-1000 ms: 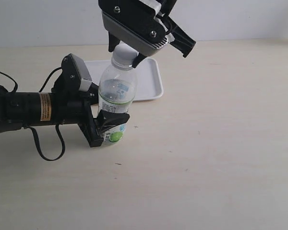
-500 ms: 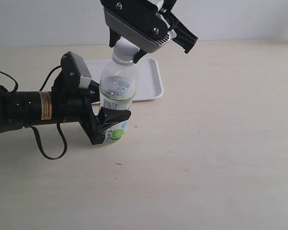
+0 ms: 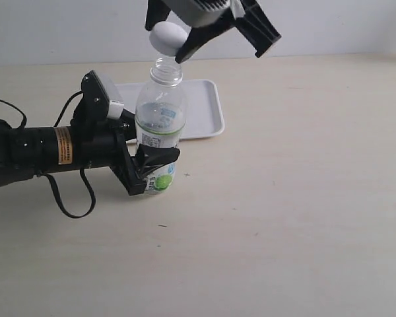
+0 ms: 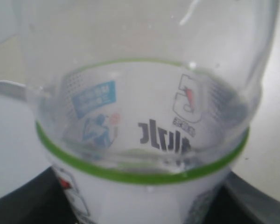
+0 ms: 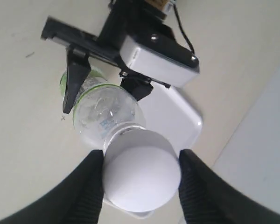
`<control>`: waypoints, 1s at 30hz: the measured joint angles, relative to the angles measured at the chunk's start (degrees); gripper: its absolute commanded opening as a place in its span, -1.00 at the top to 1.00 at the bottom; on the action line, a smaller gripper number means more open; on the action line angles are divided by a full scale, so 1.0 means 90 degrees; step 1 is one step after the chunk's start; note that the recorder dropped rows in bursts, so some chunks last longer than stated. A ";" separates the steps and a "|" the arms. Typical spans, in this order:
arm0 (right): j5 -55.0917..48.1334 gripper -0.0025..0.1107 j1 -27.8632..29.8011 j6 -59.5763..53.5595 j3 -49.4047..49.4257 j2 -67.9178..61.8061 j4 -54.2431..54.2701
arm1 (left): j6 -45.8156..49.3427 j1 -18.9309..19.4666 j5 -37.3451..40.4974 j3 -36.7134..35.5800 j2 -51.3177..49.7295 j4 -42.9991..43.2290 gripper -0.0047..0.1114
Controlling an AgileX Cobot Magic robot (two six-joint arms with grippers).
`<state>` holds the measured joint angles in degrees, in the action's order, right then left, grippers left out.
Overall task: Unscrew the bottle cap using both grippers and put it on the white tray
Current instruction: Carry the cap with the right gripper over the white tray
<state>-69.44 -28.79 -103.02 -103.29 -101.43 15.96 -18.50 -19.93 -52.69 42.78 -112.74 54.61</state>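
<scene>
Right gripper (image 3: 169, 39): my fingers pinch the bottle cap (image 3: 166, 37) by its sides. I hold it in the air just above the open neck, apart from it.
Cap handling: I judge it light, stiff and small. A side grip across its width suits it, and too light a squeeze could let it slip.
Left gripper (image 3: 145, 168): my jaws are pressed onto the labelled lower body of the bottle (image 3: 160, 119), reaching in from the bench's left edge.
Bottle handling: it is thin, clear and looks nearly empty, so it is probably light and easy to dent. The low, firm hold keeps it upright.
Bottle place: it stands left of the middle of the bench (image 3: 284, 218), nearer the back edge.
White tray (image 3: 208, 112): it lies flat just behind the bottle, toward the back edge.
Next: the cap must go behind the bottle and down onto the tray.
</scene>
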 measured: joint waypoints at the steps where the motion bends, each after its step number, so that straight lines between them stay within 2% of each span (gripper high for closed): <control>1: 0.0078 0.96 0.0000 0.0565 0.0000 0.0042 0.0000 | 0.0000 0.0000 0.0000 0.0000 -0.0012 -0.0028 0.92; 8: 0.1587 0.96 0.0344 0.4426 0.0000 0.0116 -0.0158 | 0.0000 0.0000 -0.0131 0.0000 -0.0012 -0.0071 0.92; 13: 0.3413 0.96 0.1029 0.7445 0.0000 -0.0027 -0.0356 | 0.0000 0.0000 -0.0142 -0.0014 -0.0012 -0.0095 0.92; 16: 0.4135 0.96 0.1452 0.8658 -0.0028 -0.0325 -0.0398 | 0.0163 0.0000 -0.0288 -0.0165 -0.0012 -0.0296 0.92; 21: 0.3978 0.96 0.1920 0.9645 -0.0236 -0.1121 -0.0408 | 0.0804 0.0000 -0.0929 -0.0586 -0.0012 -0.0979 0.92; 30: 0.2694 0.96 0.1987 1.0137 -0.1634 -0.2709 -0.0226 | 0.1078 0.0000 -0.1377 -0.0713 -0.0265 -0.1462 0.92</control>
<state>-45.19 -10.91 -11.79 -117.99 -125.81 13.92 -8.80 -19.93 -65.08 36.36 -115.12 41.46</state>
